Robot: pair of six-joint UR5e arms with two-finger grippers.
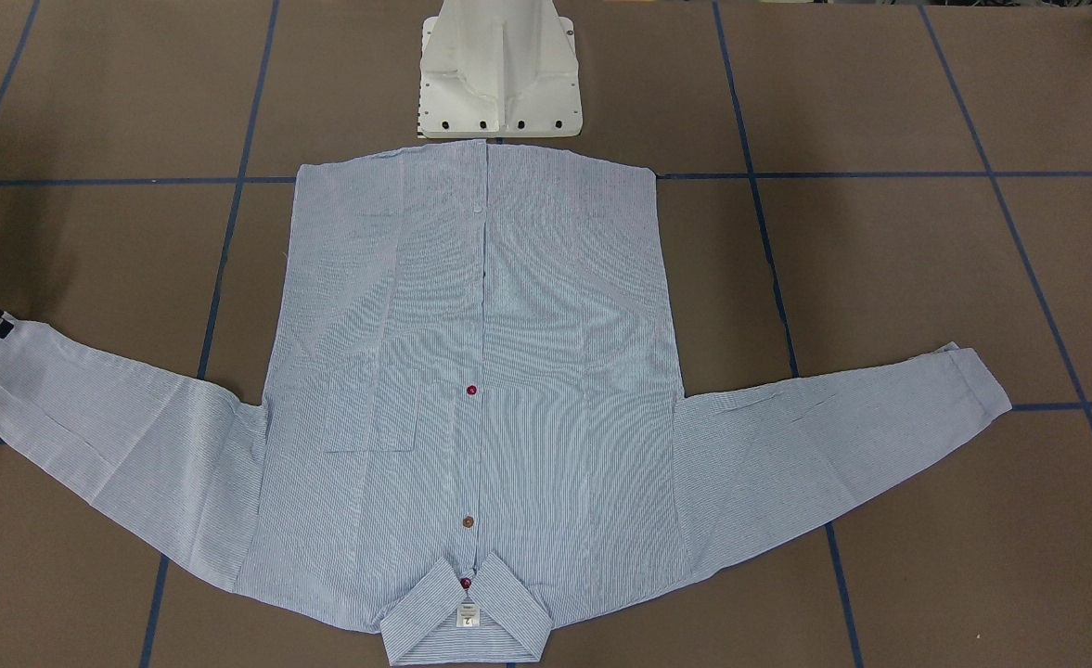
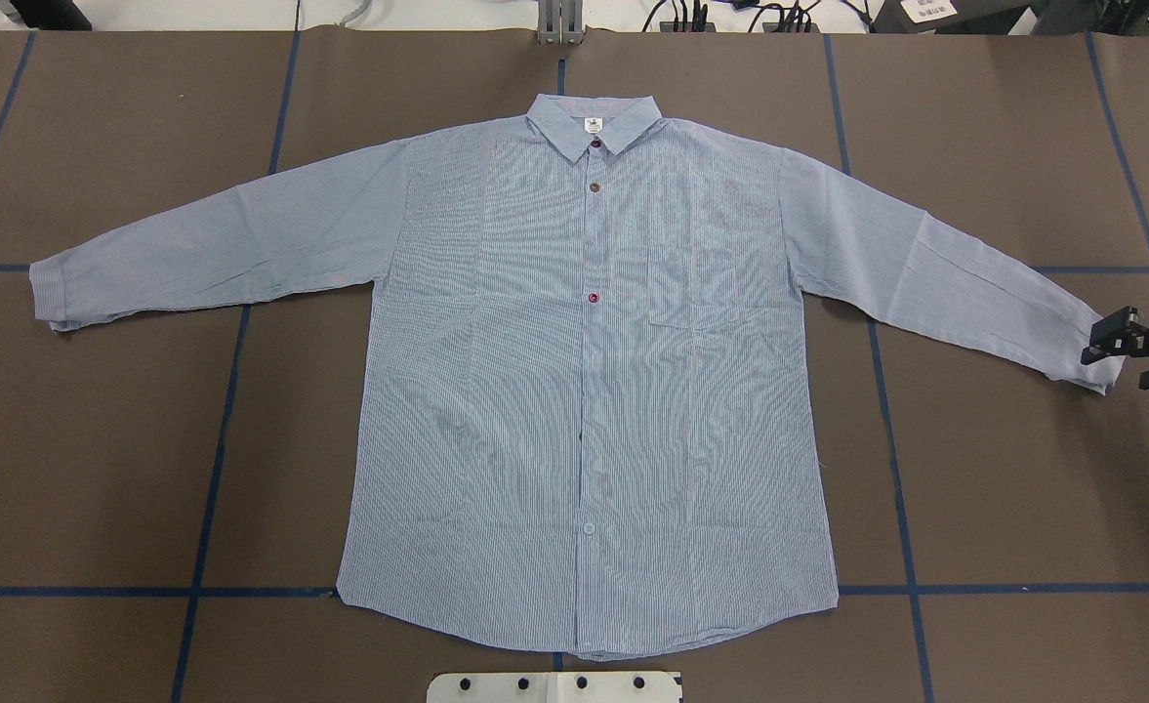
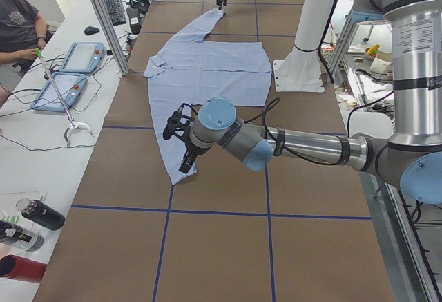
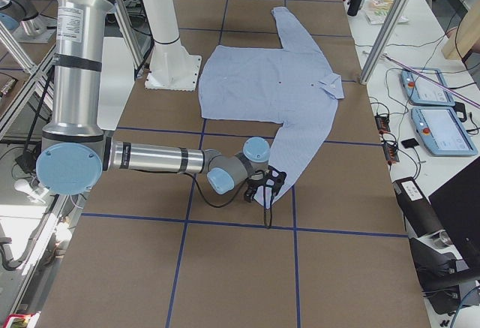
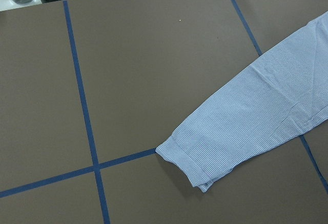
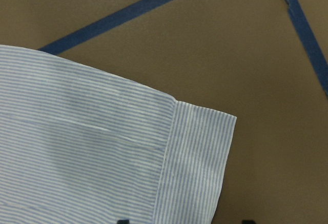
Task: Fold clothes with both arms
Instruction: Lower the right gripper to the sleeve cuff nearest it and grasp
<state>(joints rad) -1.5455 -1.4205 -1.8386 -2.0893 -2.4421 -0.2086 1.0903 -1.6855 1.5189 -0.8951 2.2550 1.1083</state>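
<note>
The light blue striped shirt (image 2: 589, 391) lies flat and face up on the brown table, buttoned, both sleeves spread out, collar (image 2: 594, 125) at the far side. My right gripper (image 2: 1117, 359) is low at the right sleeve's cuff (image 2: 1087, 356). In the right wrist view its fingertips (image 6: 120, 220) stand apart, open, on either side of the cuff (image 6: 197, 167). My left gripper (image 3: 178, 144) shows only in the exterior left view, above the left cuff (image 5: 187, 165). It is open.
The white pedestal base (image 1: 499, 83) stands just behind the shirt's hem. Blue tape lines (image 2: 213, 439) cross the table. On the operators' side are a bench with teach pendants (image 3: 72, 60), bottles (image 3: 38, 213), metal posts (image 4: 382, 24) and a seated person (image 3: 17, 25).
</note>
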